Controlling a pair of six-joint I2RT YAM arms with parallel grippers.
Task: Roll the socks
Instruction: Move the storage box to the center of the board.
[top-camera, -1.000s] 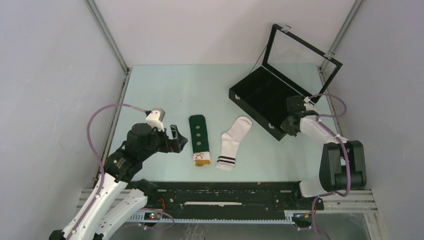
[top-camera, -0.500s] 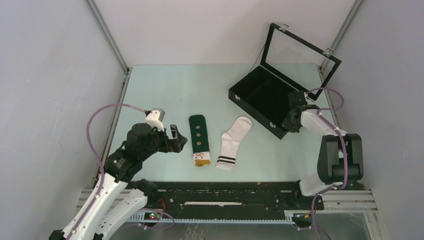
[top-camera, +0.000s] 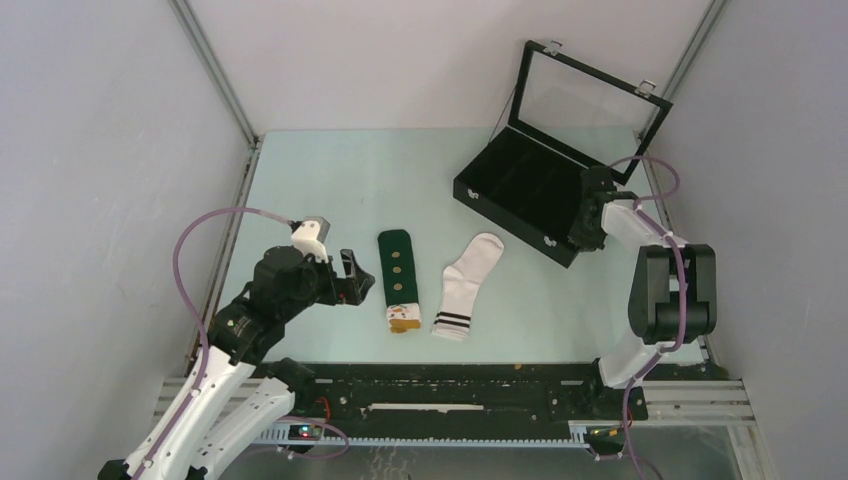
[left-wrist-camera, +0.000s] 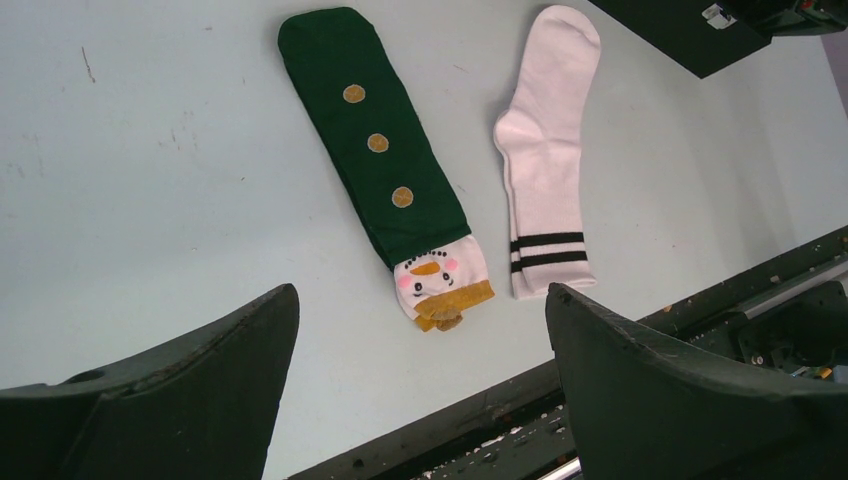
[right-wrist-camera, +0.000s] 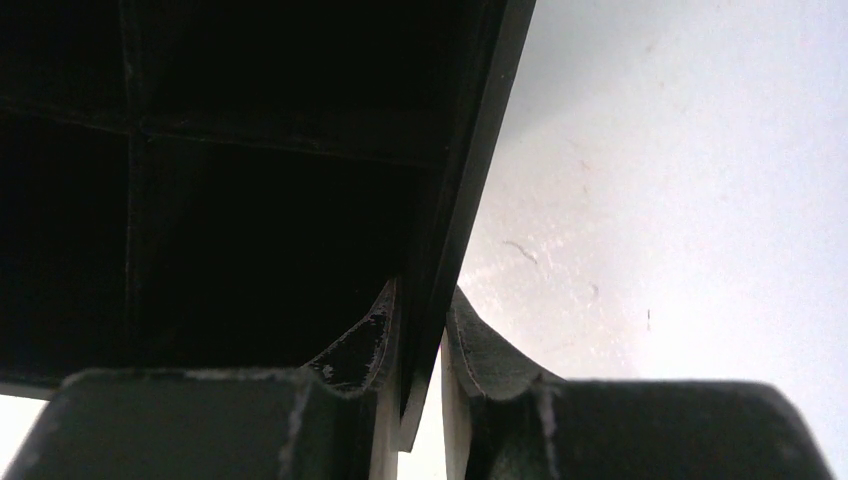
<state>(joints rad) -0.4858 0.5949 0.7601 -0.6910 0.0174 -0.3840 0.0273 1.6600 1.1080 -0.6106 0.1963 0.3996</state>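
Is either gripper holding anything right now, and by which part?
The right gripper is shut on the box, pinching its side wall. The left gripper is open and holds nothing.

L sock (top-camera: 398, 272) beside R sock (top-camera: 468, 282), case (top-camera: 520, 192) behind-R, on table (top-camera: 330, 185)

Left arm (top-camera: 185, 415), right arm (top-camera: 660, 300): white shells, black joints, purple cable loops; tool fingers (left-wrist-camera: 660, 390) dark, curved

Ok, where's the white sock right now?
Top view: the white sock lies flat mid-table, just right of the green sock, left of the black case.
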